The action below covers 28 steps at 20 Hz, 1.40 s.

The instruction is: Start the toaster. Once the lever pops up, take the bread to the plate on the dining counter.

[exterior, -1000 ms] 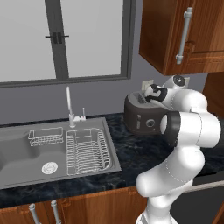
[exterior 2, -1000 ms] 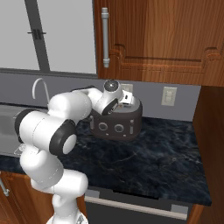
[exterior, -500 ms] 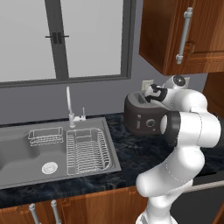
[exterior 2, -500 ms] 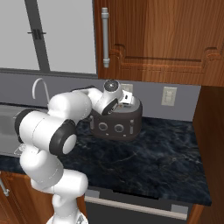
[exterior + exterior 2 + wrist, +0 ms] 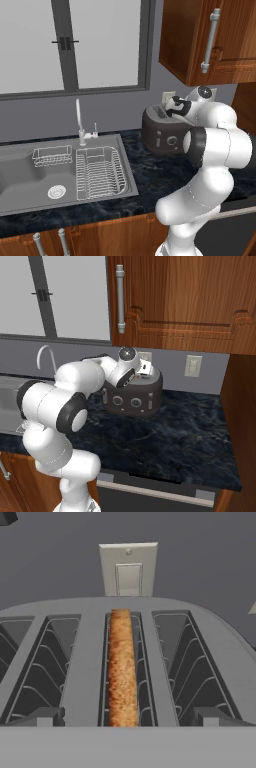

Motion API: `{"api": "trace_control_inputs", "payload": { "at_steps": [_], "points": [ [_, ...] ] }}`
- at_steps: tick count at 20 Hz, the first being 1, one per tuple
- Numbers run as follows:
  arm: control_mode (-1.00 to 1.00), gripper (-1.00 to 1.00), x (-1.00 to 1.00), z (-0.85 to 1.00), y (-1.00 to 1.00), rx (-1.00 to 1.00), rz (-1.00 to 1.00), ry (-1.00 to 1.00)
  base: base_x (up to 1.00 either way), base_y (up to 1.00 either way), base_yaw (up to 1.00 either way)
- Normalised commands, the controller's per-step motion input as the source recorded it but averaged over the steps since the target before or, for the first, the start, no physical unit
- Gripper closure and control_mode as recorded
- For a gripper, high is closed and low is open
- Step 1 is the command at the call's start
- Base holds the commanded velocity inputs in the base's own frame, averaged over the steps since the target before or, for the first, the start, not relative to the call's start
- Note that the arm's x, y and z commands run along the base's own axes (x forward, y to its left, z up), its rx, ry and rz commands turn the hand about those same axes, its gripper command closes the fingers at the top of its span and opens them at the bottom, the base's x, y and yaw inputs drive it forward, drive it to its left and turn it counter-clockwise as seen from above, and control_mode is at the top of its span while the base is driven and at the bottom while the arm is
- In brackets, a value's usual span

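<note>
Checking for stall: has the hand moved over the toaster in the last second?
No. The hand sits at the same spot over the toaster, below the wall outlet.

The bread (image 5: 122, 667) sits mostly sunk in the toaster (image 5: 150, 612), whose leftmost slot the hand view's edge crops.

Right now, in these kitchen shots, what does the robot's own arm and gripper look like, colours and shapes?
The arm is built of rounded glossy white shells joined by dark grey-black joint bands, with a round grey cap on the uppermost joint. The links are thick and bulbous, with no loose cables visible. The gripper ends in two small dark grey blocky fingertips.
</note>
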Motion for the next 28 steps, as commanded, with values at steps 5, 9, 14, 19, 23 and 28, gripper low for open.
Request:
{"api": "trace_control_inputs", "payload": {
  "at_steps": [5,9,14,19,23,28],
  "points": [
    [-1.0,-1.0,0.0,0.0,0.0,0.0,0.0,0.0,0.0,0.0,0.0],
    [-1.0,1.0,0.0,0.0,0.0,0.0,0.0,0.0,0.0,0.0,0.0],
    [-1.0,1.0,0.0,0.0,0.0,0.0,0.0,0.0,0.0,0.0,0.0],
    [-1.0,1.0,0.0,0.0,0.0,0.0,0.0,0.0,0.0,0.0,0.0],
    [-1.0,1.0,0.0,0.0,0.0,0.0,0.0,0.0,0.0,0.0,0.0],
    [-1.0,1.0,0.0,0.0,0.0,0.0,0.0,0.0,0.0,0.0,0.0]
  ]
}}
